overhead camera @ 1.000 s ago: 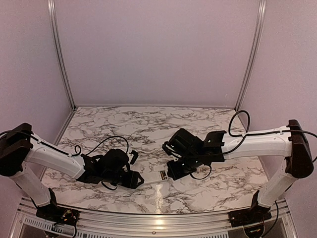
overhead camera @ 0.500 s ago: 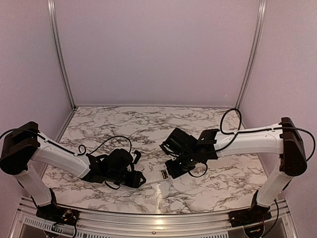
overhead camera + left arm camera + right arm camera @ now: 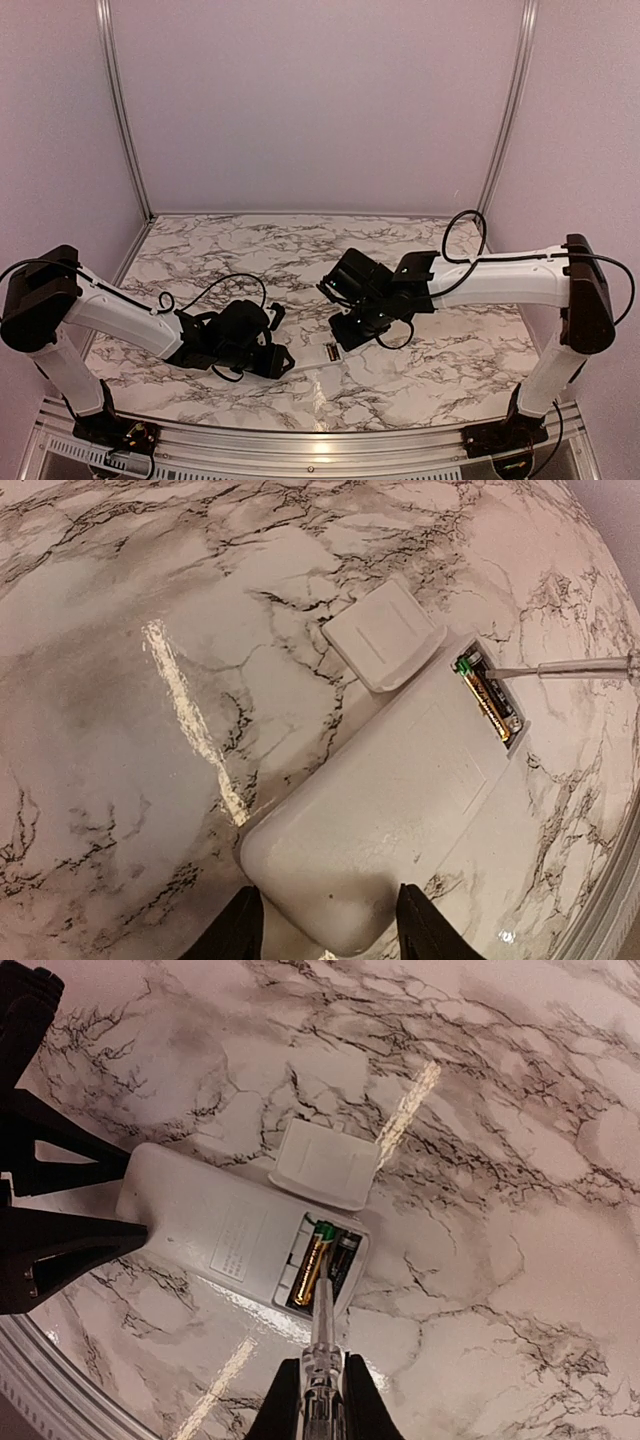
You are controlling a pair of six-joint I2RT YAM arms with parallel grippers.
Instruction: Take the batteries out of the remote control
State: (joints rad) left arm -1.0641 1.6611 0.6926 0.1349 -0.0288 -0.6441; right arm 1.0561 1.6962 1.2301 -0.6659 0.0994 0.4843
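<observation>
- On the marble table (image 3: 300,250), in the top view, the remote control (image 3: 308,362) is lying near the front edge, between the two grippers, with its battery compartment open toward the right arm.
- The left gripper (image 3: 275,362) is sitting low at the left end of the remote control. The right gripper (image 3: 345,340) is hanging just above its right end. From this view I cannot tell how the jaws are standing.
- In the left wrist view, the left gripper (image 3: 325,938) is closing around the near end of the remote control (image 3: 400,800), with one finger (image 3: 225,935) on each side at a middle width.
- The back panel (image 3: 383,632) is lying flat on the table, touching the far long edge of the remote control.
- The gold-orange battery (image 3: 488,695) is sitting in the compartment at the far end. The stick (image 3: 560,668) is coming from the right, and its tip is reaching the green end of this battery.
- In the right wrist view, the right gripper (image 3: 318,1405) is pinching the stick (image 3: 322,1340) with narrow jaws.
- The stick is pointing down into the compartment, between the gold-orange battery (image 3: 308,1268) and the dark battery (image 3: 340,1260), which are lying side by side inside the remote control (image 3: 220,1225).
- The back panel (image 3: 325,1165) is resting beside the compartment, on the table.
</observation>
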